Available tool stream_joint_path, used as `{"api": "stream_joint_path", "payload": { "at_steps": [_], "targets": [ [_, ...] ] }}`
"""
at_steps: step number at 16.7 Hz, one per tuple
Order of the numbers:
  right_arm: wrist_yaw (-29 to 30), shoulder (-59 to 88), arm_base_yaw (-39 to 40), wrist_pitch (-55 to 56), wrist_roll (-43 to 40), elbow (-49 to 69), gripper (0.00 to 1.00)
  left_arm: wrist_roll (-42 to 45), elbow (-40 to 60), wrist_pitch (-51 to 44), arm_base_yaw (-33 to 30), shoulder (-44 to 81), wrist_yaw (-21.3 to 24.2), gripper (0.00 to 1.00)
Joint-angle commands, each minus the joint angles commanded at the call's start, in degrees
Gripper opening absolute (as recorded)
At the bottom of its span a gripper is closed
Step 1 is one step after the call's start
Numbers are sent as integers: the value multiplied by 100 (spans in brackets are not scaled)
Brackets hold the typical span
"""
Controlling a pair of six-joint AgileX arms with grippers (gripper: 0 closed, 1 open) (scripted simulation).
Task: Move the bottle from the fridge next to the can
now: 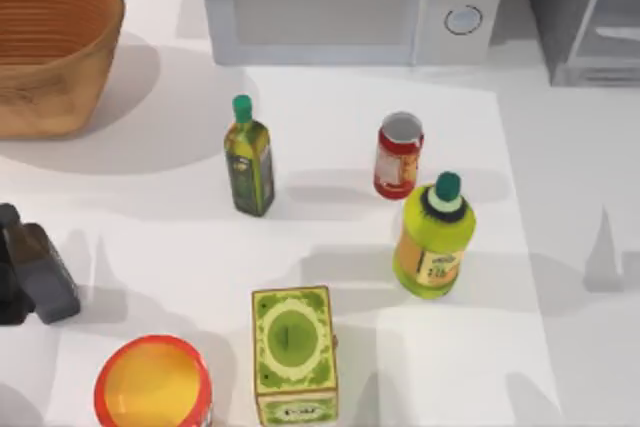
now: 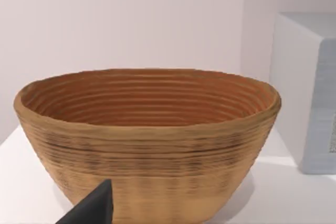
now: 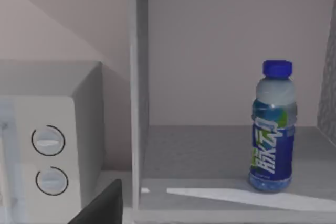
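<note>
Right wrist view looks straight into the open fridge (image 3: 220, 103), where the bottle (image 3: 272, 129) stands upright on the grey shelf floor, blue cap on top; its blue-and-green label carries pale lettering I cannot read. Just beside the fridge sits the microwave (image 3: 50, 145) with two round knobs. Over on the white surface (image 1: 560, 197), the can (image 1: 398, 155) stands near the middle, its label marks too small to read, with the fat yellow-green bottle (image 1: 433, 239) just beside it toward the front edge and the dark green oil bottle (image 1: 248, 159) apart on its left. A green carton (image 1: 292, 352) and a red tub (image 1: 152, 382) stand by the front edge. At the back left corner a woven basket (image 2: 147, 140) holds nothing. The left claw (image 1: 25, 277) rests at the left edge; whether either claw is open, I cannot tell.
</note>
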Motion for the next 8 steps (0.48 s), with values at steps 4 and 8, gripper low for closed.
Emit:
{"api": "stream_joint_path", "payload": {
  "at_steps": [4,8],
  "targets": [
    [-252,2051,-276,1155,-8,1061,100,0,0,0,0,0,0,100],
    [-548,4845,-585,2417,-13,2216,100,0,0,0,0,0,0,100]
  ]
}}
